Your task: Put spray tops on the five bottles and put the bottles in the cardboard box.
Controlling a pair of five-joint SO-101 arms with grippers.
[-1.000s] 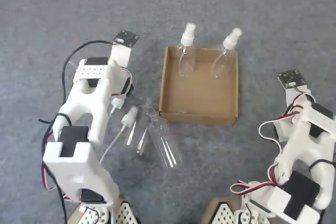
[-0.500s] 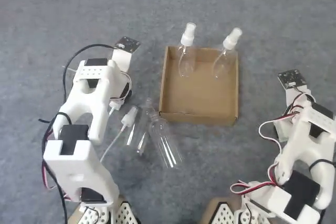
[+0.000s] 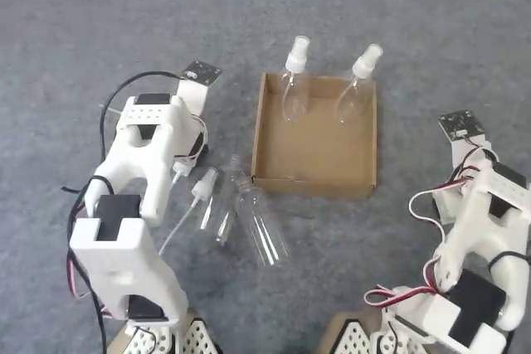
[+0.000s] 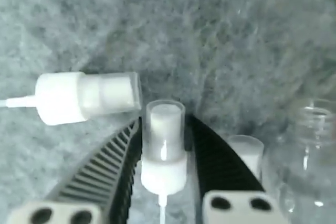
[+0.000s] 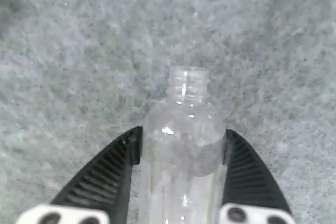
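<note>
The left gripper (image 4: 164,123) is part open around a white spray top (image 4: 164,156), its two black ribbed fingers astride the top but not yet gripping it, with the clear cap end past the fingertips and the thin dip tube running back between the fingers. Just beside it on the grey carpet (image 3: 398,31) lies a second spray top (image 4: 86,97) on its side, and the open neck of an uncapped bottle (image 4: 312,124) shows close by on the other side. The right gripper (image 5: 182,132) grasps a clear bottle (image 5: 184,145) at the shoulder, and the bare threaded neck juts out beyond the fingertips above the carpet. In the high view the cardboard box (image 3: 311,184) sits at mid-table. Two capped bottles (image 3: 292,89) (image 3: 353,97) lie side by side in it, toward its 12 o'clock wall, with their white spray heads poking out over that rim. At about 7 o'clock from the box, just off its near corner, two clear bottles (image 3: 264,225) (image 3: 222,209) lie on the carpet touching each other, and a loose spray top (image 3: 203,186) rests against the one farther from the box, its tube trailing toward 7 o'clock. The left arm (image 3: 149,155) stands at 9 o'clock from the box, its wrist bent down next to those bottles. The right arm (image 3: 481,205) stands at 4 o'clock, well apart from the box.
</note>
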